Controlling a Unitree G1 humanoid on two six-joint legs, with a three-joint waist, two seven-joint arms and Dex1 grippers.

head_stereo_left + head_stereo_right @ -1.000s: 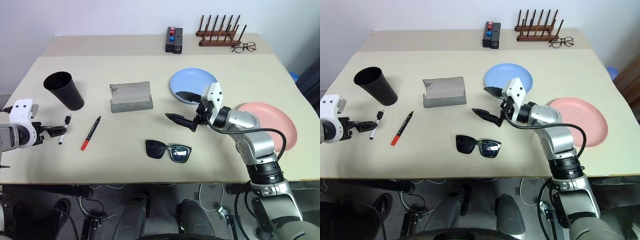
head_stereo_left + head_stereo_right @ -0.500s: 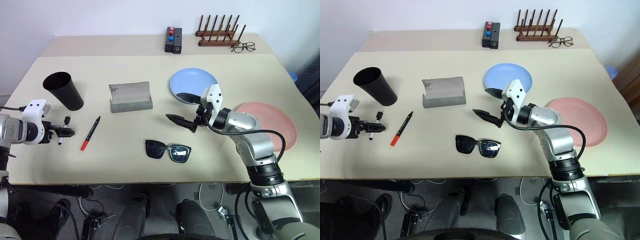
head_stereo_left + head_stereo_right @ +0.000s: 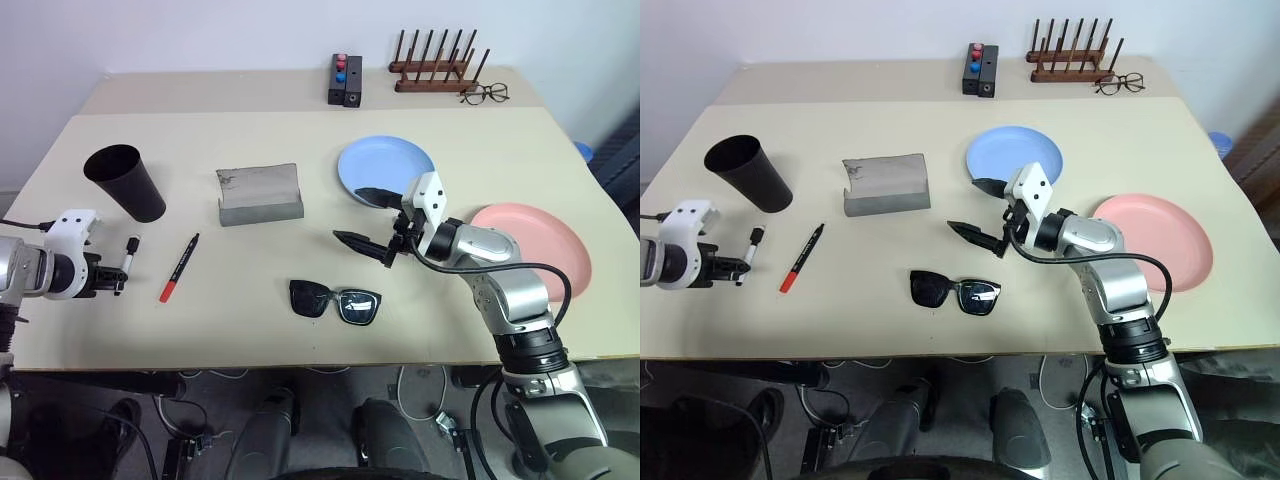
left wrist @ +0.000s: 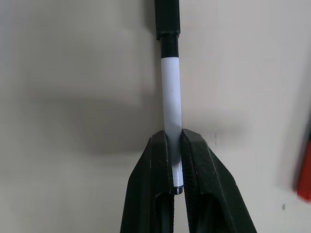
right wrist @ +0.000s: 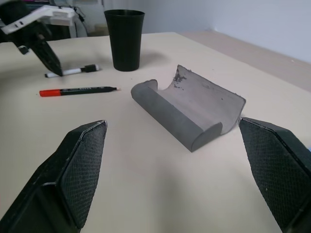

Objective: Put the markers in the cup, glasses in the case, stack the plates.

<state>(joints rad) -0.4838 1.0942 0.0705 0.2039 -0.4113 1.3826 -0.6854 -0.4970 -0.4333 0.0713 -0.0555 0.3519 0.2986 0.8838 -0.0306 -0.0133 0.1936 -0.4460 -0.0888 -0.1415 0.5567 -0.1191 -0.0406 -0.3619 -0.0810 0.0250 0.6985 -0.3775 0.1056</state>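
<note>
I'm looking down on a cream table (image 3: 300, 330) with a pale wall behind it. Nearest the front edge lie the sunglasses (image 3: 336, 302), folded flat, lenses up. On my left, the left gripper (image 4: 174, 187) points steeply down at the table and its two black fingers (image 4: 156, 165) are clamped tight on the end of a white marker (image 4: 170, 92) with a black cap, which lies on the table. Just beside it lies the black marker (image 3: 180, 268) with the red end, apart from the gripper.

The right gripper (image 3: 368, 218) hangs level above the table, pointing towards my left, with its jaws spread wide and nothing between them; it sits between the sunglasses and the blue plate (image 3: 387, 170). The pink plate (image 3: 538, 245) rests well apart to the right, near the table's right edge.

Further back, the grey case (image 3: 260, 195) stands open near the middle, and the black cup (image 3: 125, 182) stands upright to its left, beyond the markers.

At the far edge I see a small black box (image 3: 347, 80) with red and blue buttons, a wooden rack (image 3: 438, 68) of pegs, and clear spectacles (image 3: 487, 94) beside the rack.
</note>
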